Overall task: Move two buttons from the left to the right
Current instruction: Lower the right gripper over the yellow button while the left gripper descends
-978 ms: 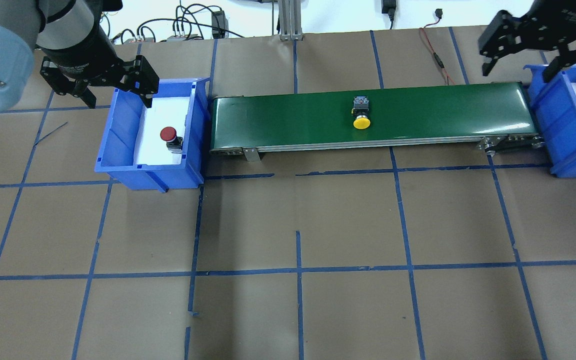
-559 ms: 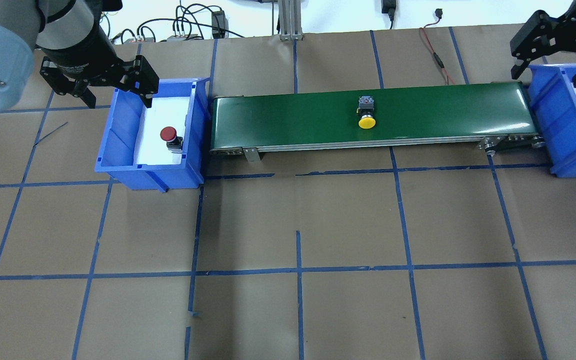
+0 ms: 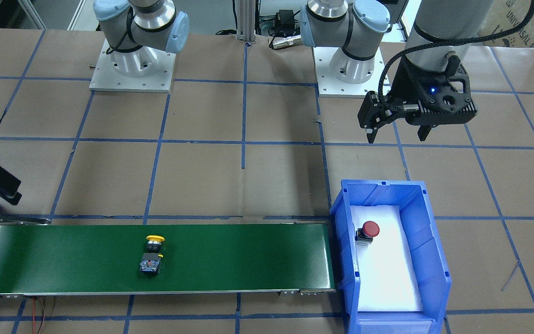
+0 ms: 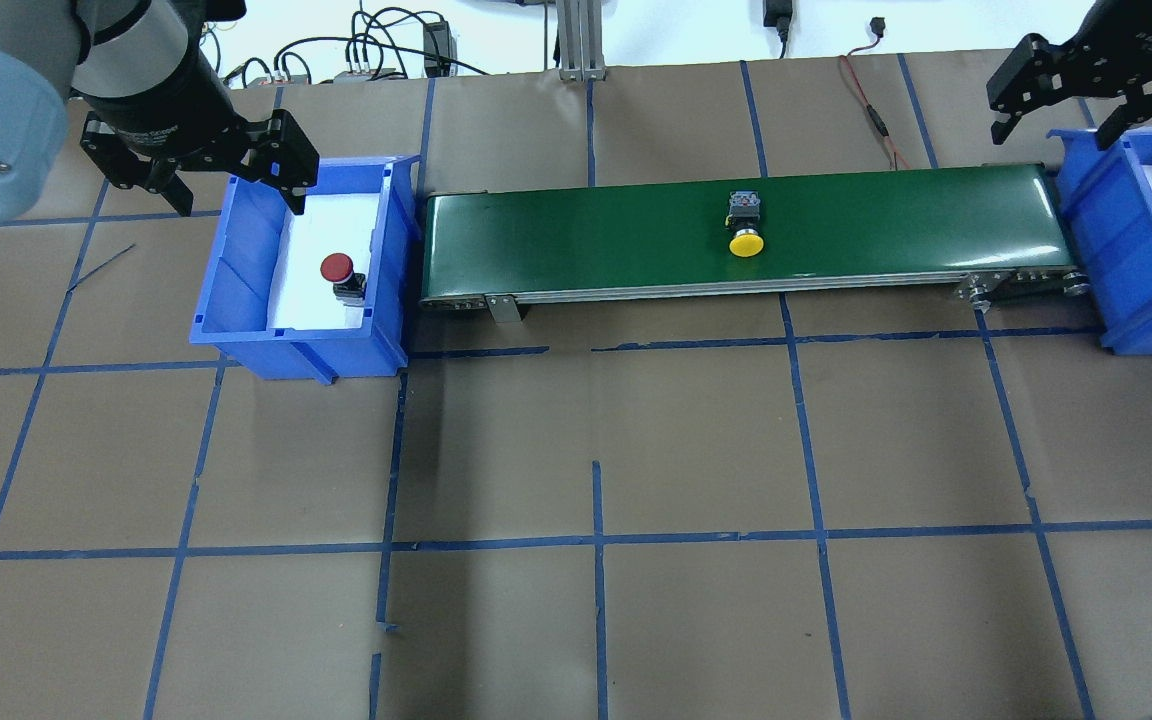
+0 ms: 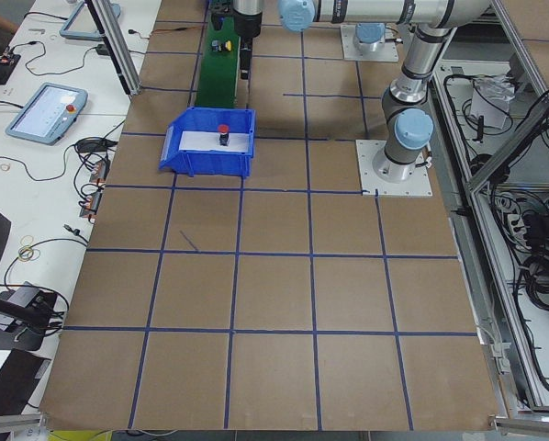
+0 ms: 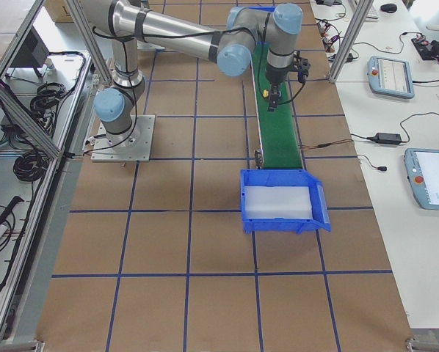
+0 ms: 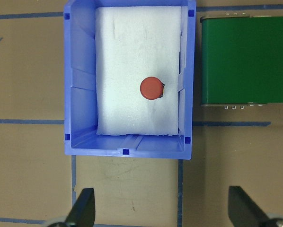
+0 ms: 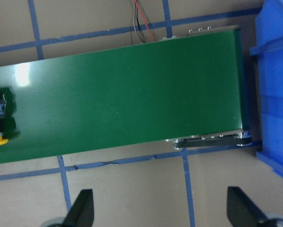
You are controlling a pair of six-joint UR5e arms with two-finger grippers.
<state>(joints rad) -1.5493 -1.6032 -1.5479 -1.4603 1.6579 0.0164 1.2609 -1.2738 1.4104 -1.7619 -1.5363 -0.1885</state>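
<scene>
The red button (image 4: 337, 268) stands in the left bin (image 4: 236, 260). The yellow button (image 4: 746, 243) lies on the belt (image 4: 586, 235), near its middle. The left gripper (image 4: 238, 208) hangs high by that bin, pointing down, jaws wide and empty. The right gripper (image 4: 1051, 138) hovers near the belt's right end, likewise spread, holding nothing.

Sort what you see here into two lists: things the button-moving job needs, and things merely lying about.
Belongs to the job:
yellow button, on the green conveyor belt
red button, in the left blue bin
right blue bin

Lying about:
black cables at the table's far edge
red wire
handheld screens on the side bench
</scene>
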